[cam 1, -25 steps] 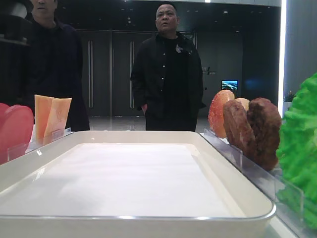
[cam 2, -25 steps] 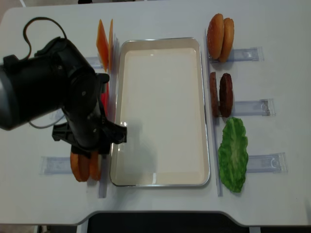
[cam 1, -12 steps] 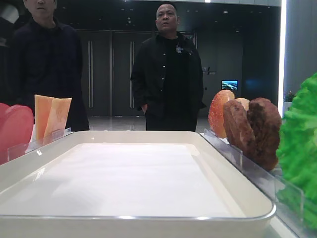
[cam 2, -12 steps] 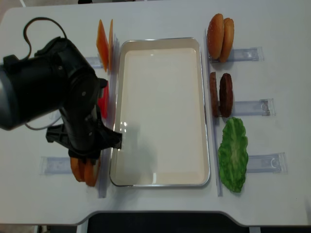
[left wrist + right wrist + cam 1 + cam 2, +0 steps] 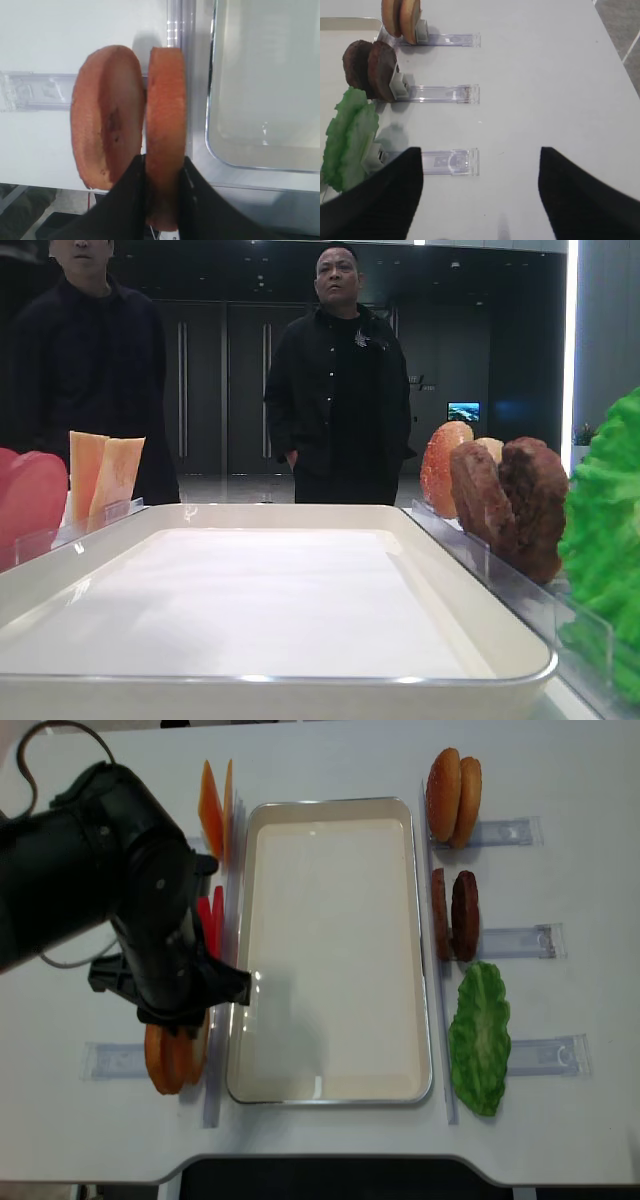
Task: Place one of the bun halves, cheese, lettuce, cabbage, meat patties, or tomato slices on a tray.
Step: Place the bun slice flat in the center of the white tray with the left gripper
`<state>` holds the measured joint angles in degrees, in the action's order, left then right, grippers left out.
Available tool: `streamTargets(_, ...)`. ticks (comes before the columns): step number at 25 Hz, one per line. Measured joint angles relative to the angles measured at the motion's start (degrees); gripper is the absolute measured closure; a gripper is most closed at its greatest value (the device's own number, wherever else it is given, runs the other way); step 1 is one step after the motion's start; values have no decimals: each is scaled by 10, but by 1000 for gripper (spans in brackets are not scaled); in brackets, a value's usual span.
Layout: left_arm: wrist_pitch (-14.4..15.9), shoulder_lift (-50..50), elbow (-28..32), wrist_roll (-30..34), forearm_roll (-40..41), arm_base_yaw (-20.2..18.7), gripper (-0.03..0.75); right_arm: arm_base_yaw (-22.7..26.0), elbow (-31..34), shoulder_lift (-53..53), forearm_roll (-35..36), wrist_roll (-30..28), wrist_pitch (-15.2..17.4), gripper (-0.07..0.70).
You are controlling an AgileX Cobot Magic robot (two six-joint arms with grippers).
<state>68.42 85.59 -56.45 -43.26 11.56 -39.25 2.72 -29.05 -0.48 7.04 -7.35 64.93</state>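
Observation:
Two bun halves stand on edge in a clear holder just left of the white tray [image 5: 210,142]. My left gripper [image 5: 163,186] is shut on the right-hand bun half [image 5: 165,115], one black finger on each face. The other bun half [image 5: 105,115] leans beside it. From above, the left arm [image 5: 130,910] covers the grip and only the bun halves' [image 5: 166,1062] lower edges show. The tray [image 5: 425,950] holds nothing. My right gripper [image 5: 480,152] hangs open over bare table. Cabbage is out of view.
Left of the tray stand tomato slices [image 5: 213,915] and cheese [image 5: 212,805]. Right of it are two more bun pieces [image 5: 453,795], meat patties [image 5: 456,915] and lettuce [image 5: 480,1035]. A clear holder [image 5: 451,162] lies near the right gripper. Two people stand beyond the table.
The left gripper has shut on the right-hand bun half. The left arm has shifted slightly toward the far side of the table. The right gripper's earlier state is not shown.

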Motion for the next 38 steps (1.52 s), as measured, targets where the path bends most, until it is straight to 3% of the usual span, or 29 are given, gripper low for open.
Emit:
streamTargets(18,5,-32,-64,17,-74,0,595,0,0,0,0,0,0,162)
streamTargets(25,-111,-32,-64,61,-147,10,595,0,0,0,0,0,0,162)
streamTargets(28,-164,-32,-51,119,-213,31,595,0,0,0,0,0,0,162)
streamTargets(31,-184,-32,-36,151,-243,41,595,0,0,0,0,0,0,162)
streamTargets(38,-287,-22,39,296,-390,64,596,0,0,0,0,0,0,162)
